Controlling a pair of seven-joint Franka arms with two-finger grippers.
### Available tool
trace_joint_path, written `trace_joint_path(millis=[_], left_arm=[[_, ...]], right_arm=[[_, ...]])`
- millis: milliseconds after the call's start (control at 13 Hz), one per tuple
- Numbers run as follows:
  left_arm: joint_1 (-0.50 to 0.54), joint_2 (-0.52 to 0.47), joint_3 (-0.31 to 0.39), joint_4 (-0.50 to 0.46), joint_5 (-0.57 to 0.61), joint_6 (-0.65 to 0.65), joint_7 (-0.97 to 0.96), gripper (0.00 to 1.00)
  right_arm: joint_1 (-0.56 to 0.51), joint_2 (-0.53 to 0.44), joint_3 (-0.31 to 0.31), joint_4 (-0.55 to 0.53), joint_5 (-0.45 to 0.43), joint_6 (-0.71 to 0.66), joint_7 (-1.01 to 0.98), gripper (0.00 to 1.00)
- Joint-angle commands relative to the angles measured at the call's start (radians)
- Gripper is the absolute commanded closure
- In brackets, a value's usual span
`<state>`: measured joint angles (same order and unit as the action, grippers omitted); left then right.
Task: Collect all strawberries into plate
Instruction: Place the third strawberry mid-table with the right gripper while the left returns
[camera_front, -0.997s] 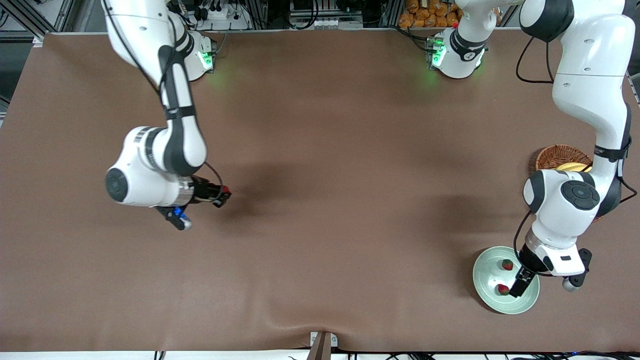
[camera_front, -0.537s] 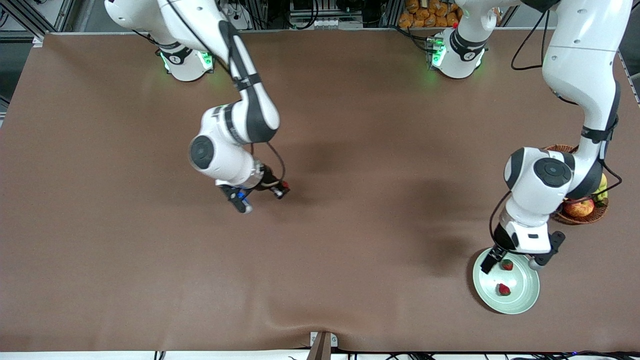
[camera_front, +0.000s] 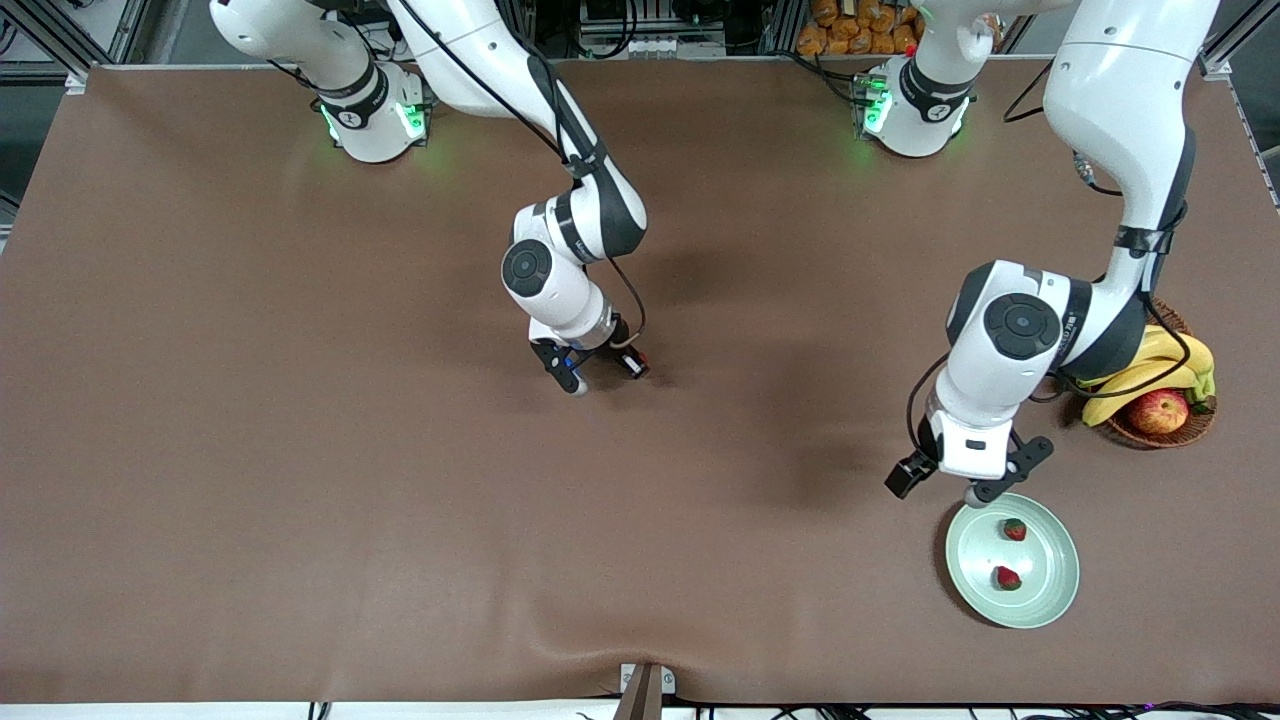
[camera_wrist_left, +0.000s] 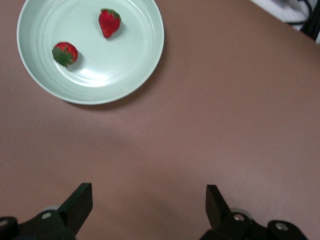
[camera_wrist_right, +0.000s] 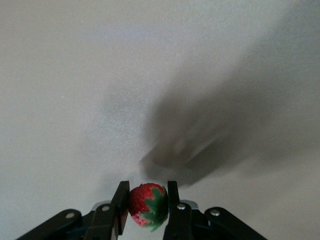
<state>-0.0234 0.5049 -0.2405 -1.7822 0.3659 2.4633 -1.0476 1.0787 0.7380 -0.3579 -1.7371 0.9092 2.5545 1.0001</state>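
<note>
The pale mint-green plate (camera_front: 1040, 595) lies near the front edge at the left arm's end of the table and holds two strawberries (camera_front: 1015, 529) (camera_front: 1007, 577); it also shows in the left wrist view (camera_wrist_left: 135, 65) with both berries (camera_wrist_left: 109, 22) (camera_wrist_left: 65, 53). My left gripper (camera_front: 905, 476) is open and empty, over the bare table beside the plate; its fingers (camera_wrist_left: 80, 200) stand wide apart. My right gripper (camera_front: 632, 364) is over the middle of the table, shut on the third strawberry (camera_wrist_right: 147, 204).
A brown wicker basket (camera_front: 1195, 425) with bananas (camera_front: 1150, 368) and a red-yellow apple (camera_front: 1158, 410) stands farther from the camera than the plate, at the left arm's end. A brown cloth (camera_front: 300, 450) covers the table.
My right arm has carried the strawberry from its end of the table toward the middle. My left gripper has moved off the plate, toward the middle.
</note>
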Motion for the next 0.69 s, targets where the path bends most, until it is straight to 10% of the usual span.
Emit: trace_joint_path(millis=[0, 153, 614], left_arm=[[0.010, -0.048, -0.058, -0.028, 0.021, -0.101, 0.037, 0.00], [0.005, -0.042, -0.086, -0.023, 0.021, -0.118, 0.061, 0.00], [-0.023, 0.010, -0.146, 0.013, -0.017, -0.121, 0.095, 0.00]], right_arm=[[0.000, 0.014, 0.020, 0.025, 0.025, 0.024, 0.020, 0.59], [0.000, 0.021, 0.046, 0.025, 0.025, 0.047, 0.023, 0.00], [-0.065, -0.005, 0.031, 0.062, 0.008, 0.015, 0.017, 0.00]])
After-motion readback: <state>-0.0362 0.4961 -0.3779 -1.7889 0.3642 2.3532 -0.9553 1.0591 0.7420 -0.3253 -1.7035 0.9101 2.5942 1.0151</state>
